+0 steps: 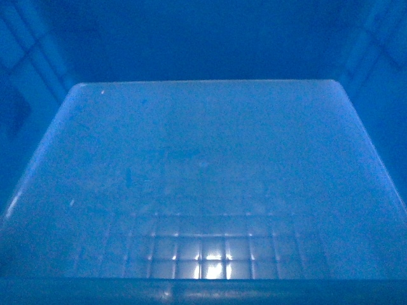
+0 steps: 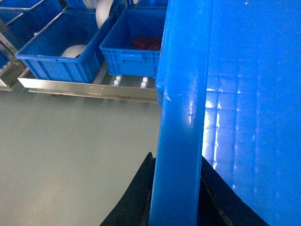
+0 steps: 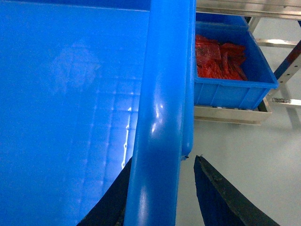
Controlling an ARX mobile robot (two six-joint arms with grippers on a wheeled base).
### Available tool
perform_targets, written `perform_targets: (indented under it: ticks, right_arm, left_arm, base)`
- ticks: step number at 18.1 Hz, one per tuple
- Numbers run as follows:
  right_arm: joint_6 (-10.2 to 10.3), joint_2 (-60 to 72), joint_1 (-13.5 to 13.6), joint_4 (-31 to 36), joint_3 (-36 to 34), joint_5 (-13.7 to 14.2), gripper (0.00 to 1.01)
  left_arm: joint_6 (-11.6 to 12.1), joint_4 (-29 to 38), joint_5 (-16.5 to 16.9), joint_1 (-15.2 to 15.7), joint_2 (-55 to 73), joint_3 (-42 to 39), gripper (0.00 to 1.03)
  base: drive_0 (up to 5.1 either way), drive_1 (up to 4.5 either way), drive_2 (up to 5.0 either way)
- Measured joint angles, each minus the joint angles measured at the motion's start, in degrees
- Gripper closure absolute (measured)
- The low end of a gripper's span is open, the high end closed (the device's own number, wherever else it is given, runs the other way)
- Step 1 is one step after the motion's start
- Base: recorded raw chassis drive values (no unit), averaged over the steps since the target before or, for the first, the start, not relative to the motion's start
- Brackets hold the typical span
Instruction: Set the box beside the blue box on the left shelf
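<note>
One box point(image 1: 203, 184), deep bright-blue, held off the floor between both arms, interior filling the head view. Left tool point(image 2: 176, 188): jaws clamped across the box's left rim. Right tool point(image 3: 162, 188): inner jaw against the right rim, outer jaw point(image 3: 211, 193) showing a gap; clamped or not, cannot tell. Rims run away from each wrist toward the shelving. Both wrist views show shelving and blue crates point(image 2: 61, 47); both also show red items point(image 3: 221, 59) in a crate.
</note>
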Motion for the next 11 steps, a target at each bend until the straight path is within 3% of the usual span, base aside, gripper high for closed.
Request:
perform_targets:
  ticks: [11]
  right_arm:
    - [0.0,0.0,0.0,0.0,0.0,0.0,0.68]
  left_arm:
    - [0.0,0.0,0.0,0.02,0.0,0.0,0.86]
  base:
    - [0.0,0.0,0.0]
